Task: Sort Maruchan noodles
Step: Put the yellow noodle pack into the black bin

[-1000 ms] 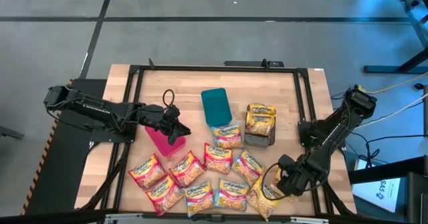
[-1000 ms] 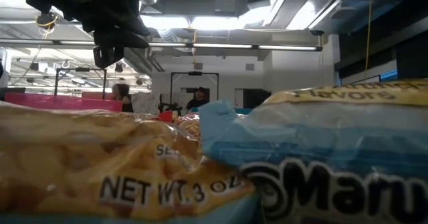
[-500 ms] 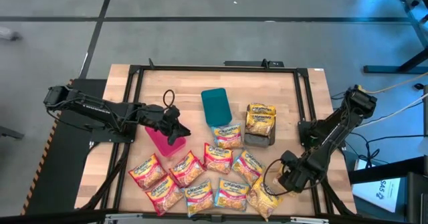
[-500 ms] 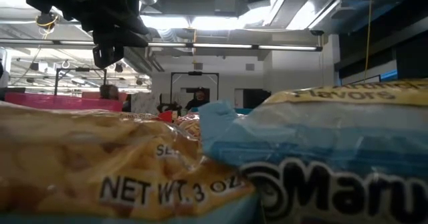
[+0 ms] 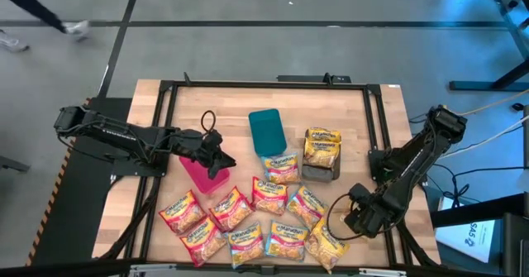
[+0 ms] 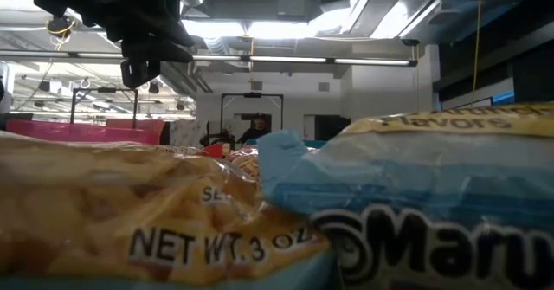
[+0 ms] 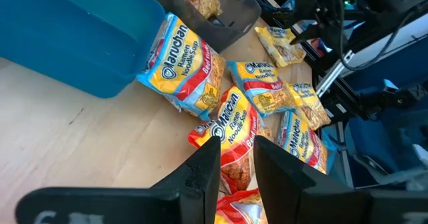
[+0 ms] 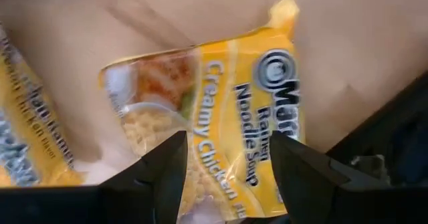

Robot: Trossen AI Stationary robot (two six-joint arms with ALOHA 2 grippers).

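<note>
Several Maruchan packets in red, yellow and light-blue wrappers lie flat along the table's near side. One light-blue packet leans on the teal bin. Two yellow ones sit in the grey bin. My left gripper hovers open over the pink bin. My right gripper is open, just above a yellow Creamy Chicken packet, which lies flat at the near right.
A black metal frame borders the wooden table. The far half of the table, beyond the bins, is bare wood. In the low view, packets fill the foreground. A person's legs cross the floor at the far left.
My right gripper has drawn back a little toward the table's right edge, off the yellow packet beside the Creamy Chicken one, and more of that packet shows now. A person has walked into the high view at the far left. My left arm has kept still.
</note>
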